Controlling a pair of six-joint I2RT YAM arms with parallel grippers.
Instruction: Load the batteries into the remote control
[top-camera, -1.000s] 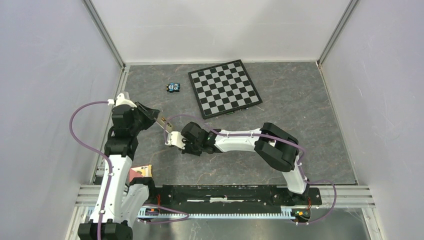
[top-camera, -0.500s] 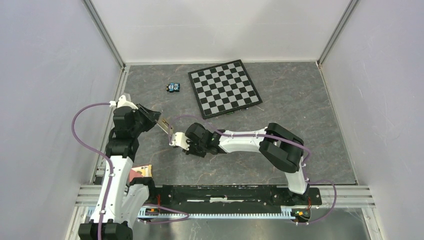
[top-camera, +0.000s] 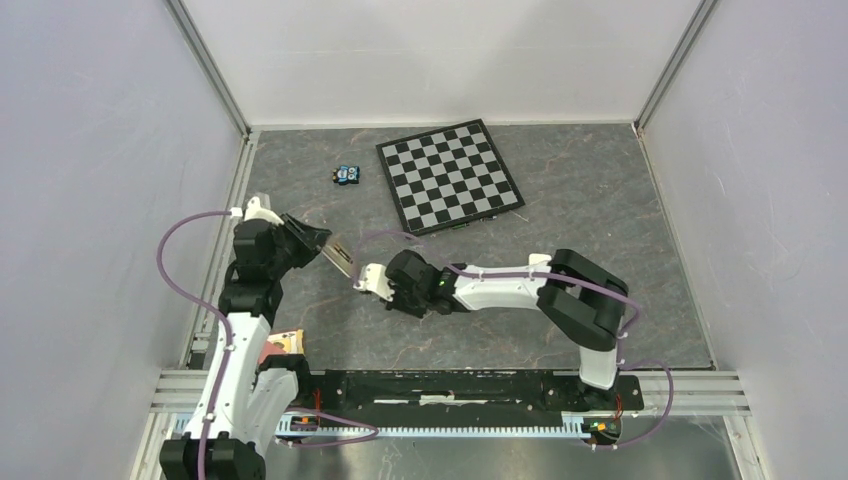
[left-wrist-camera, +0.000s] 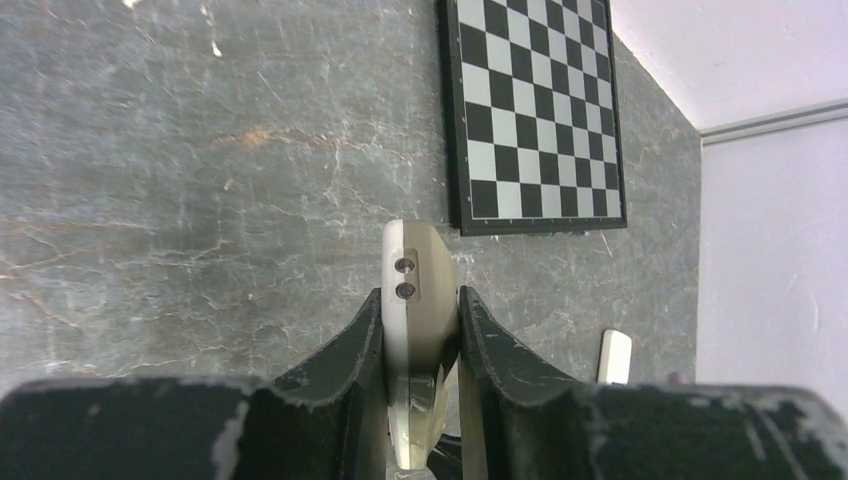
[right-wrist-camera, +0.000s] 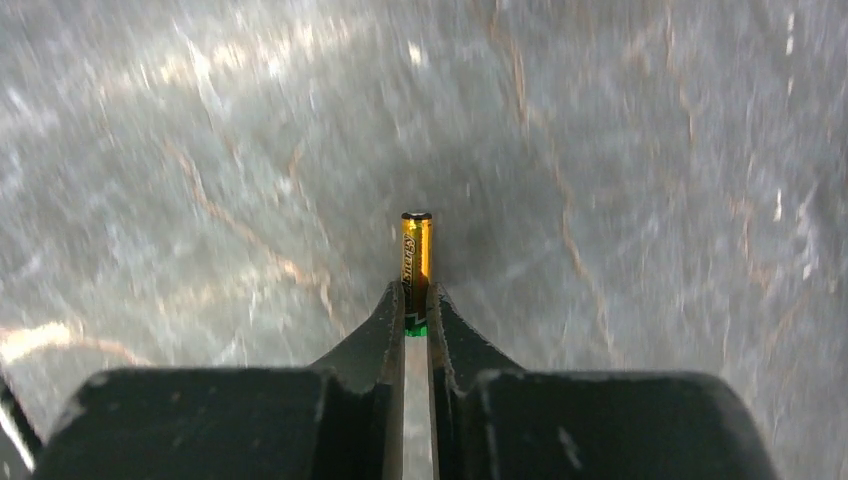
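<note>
Remote control (left-wrist-camera: 415, 250) sits clamped on edge in the left pincer (left-wrist-camera: 420, 300) over the table's (top-camera: 600, 220) left side, while just right of it the right pincer (right-wrist-camera: 416, 297) pinches one battery (right-wrist-camera: 416, 245), gold end protruding.

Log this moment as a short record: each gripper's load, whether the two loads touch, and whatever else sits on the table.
left gripper: shut on the remote control, held edge-on
right gripper: shut on a battery, gold end past the fingertips
loads: near each other, not touching
second battery: already in the remote control's open compartment
table: chessboard at the far side, small blue object to its left
</note>
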